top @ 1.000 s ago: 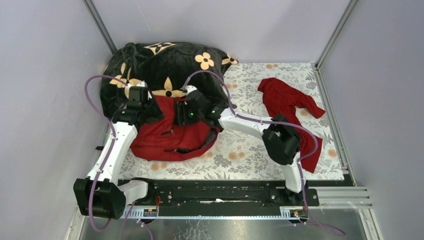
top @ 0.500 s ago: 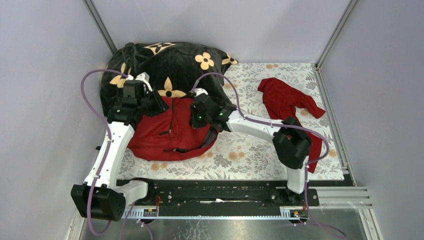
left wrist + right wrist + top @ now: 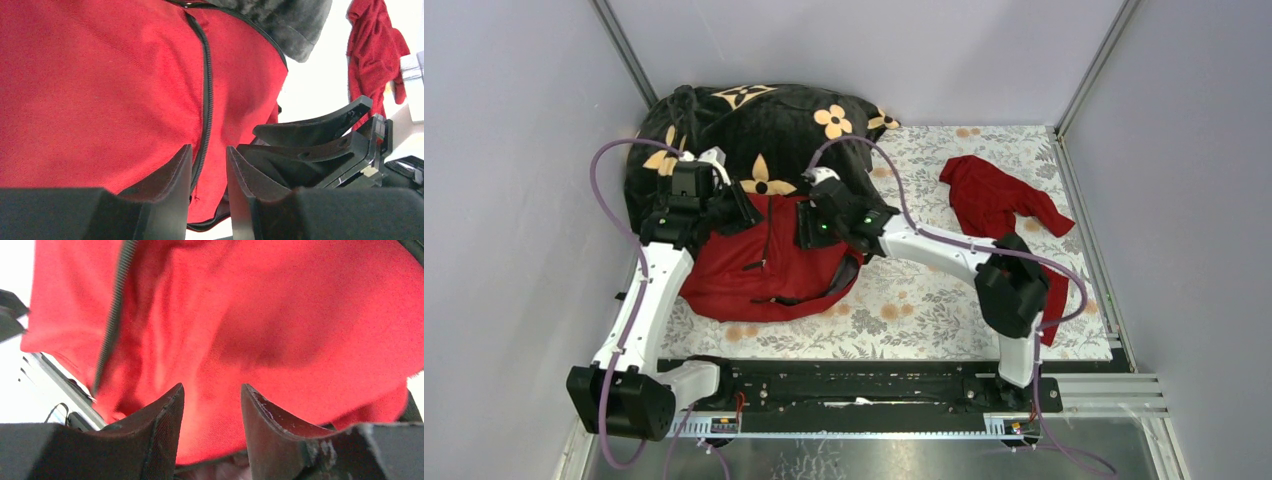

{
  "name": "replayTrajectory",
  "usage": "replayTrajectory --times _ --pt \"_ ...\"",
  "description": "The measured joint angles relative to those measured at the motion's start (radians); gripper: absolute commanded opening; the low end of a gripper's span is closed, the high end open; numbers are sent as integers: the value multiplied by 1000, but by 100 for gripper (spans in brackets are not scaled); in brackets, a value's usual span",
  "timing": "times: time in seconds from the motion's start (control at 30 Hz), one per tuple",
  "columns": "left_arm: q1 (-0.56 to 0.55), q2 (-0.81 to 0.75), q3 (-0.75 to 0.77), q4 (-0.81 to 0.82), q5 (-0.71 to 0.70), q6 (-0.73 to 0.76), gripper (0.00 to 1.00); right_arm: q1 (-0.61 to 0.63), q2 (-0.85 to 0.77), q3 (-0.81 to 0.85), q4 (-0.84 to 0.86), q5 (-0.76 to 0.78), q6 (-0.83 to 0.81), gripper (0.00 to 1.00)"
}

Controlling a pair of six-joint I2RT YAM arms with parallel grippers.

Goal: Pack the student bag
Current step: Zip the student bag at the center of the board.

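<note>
Grey walls (image 3: pixel 874 50) close in a worktop (image 3: pixel 924 300) laid with a floral-print cover.

Top view:
- The student bag (image 3: pixel 759 275), dark red with black zipper lines, lies flat on the left half of the worktop, rounded end toward the arm bases.
- A black plush blanket (image 3: pixel 764 130) with orange flowers is heaped at the bag's far end and touches it. Whether any of it sits inside the bag cannot be told from here.
- A limp red garment (image 3: pixel 994 200) lies on the right side, outside the bag and well apart from it.
- The left fingers (image 3: pixel 742 208) sit at the bag's far left corner, pointing right. The right fingers (image 3: pixel 806 228) sit over the bag's far right part, pointing left. Each pair faces the other across the red fabric.

Left wrist view:
- The left fingers stand slightly spread, with a narrow gap and nothing clamped.
- The bag's black zipper (image 3: pixel 206 100) runs straight down the red panel and lines up with that gap. It looks shut along the stretch shown, so no contents show.
- The right fingers appear just beyond, parted. The blanket's edge is at the upper right, with the garment past it.

Right wrist view:
- The right fingers are spread apart, close against red bag fabric that fills the frame.
- Nothing is visibly pinched. A zipper line runs down the left side. The bag's interior is not visible.
</note>
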Motion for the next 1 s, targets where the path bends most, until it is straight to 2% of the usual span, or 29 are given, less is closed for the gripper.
replayTrajectory --times 0.23,0.4,0.43,0.47,0.53,0.57,0.73,1.0 --pt "8 -54 0 -10 -87 -22 39 85 208 324 -109 82 -87 52" --pt "19 -61 1 -16 -116 -28 39 108 306 427 -171 119 -124 55" --pt "20 -61 1 -16 -119 -28 39 109 308 435 -178 123 -128 51" --pt "21 -62 1 -16 -123 -29 39 112 312 448 -187 130 -132 40" --pt "21 -61 0 -16 -126 -29 39 121 329 485 -213 169 -153 7" --pt "21 -61 0 -16 -127 -29 39 126 344 507 -229 203 -162 0" --pt "21 -61 -1 -15 -127 -28 38 144 354 509 -230 299 -180 0" --pt "21 -60 -45 -8 -86 -28 38 147 230 309 -166 346 -176 0"
